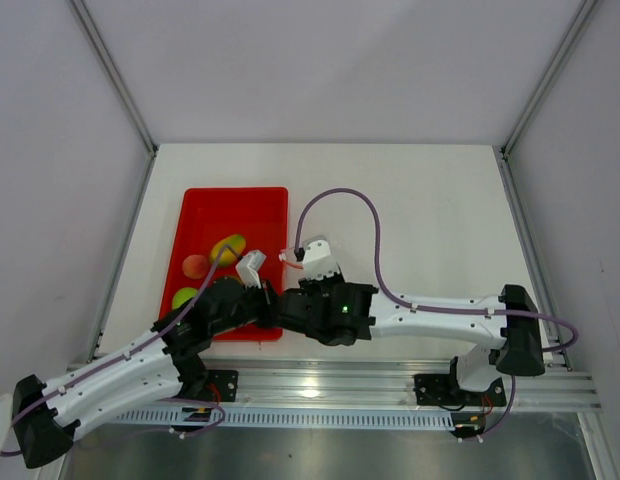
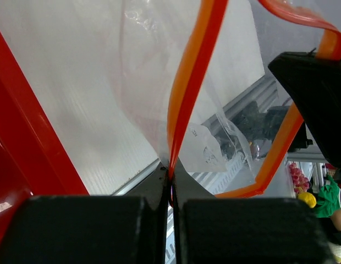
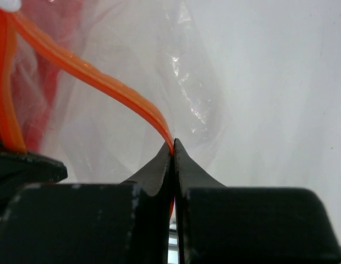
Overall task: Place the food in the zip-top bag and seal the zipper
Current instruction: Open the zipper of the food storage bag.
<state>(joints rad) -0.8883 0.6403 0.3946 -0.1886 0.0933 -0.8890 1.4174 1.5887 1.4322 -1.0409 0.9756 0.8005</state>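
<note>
The clear zip-top bag (image 2: 143,82) hangs between my two grippers, its orange-red zipper (image 2: 187,88) parted into a loop. My left gripper (image 2: 171,170) is shut on one strip of the zipper. My right gripper (image 3: 173,147) is shut on the zipper (image 3: 104,82) at another spot, with the clear bag (image 3: 203,99) spread beyond it. In the top view the two wrists meet at the red tray's near right corner, and the bag is partly hidden under them. The food lies in the tray: a yellow fruit (image 1: 228,248), a peach-pink fruit (image 1: 195,266) and a green apple (image 1: 184,297).
The red tray (image 1: 240,205) sits on the left half of the white table. Its red wall (image 2: 27,137) shows left of the bag in the left wrist view. The right gripper's black body (image 2: 319,93) is close on the right. A metal rail (image 1: 390,375) runs along the near edge.
</note>
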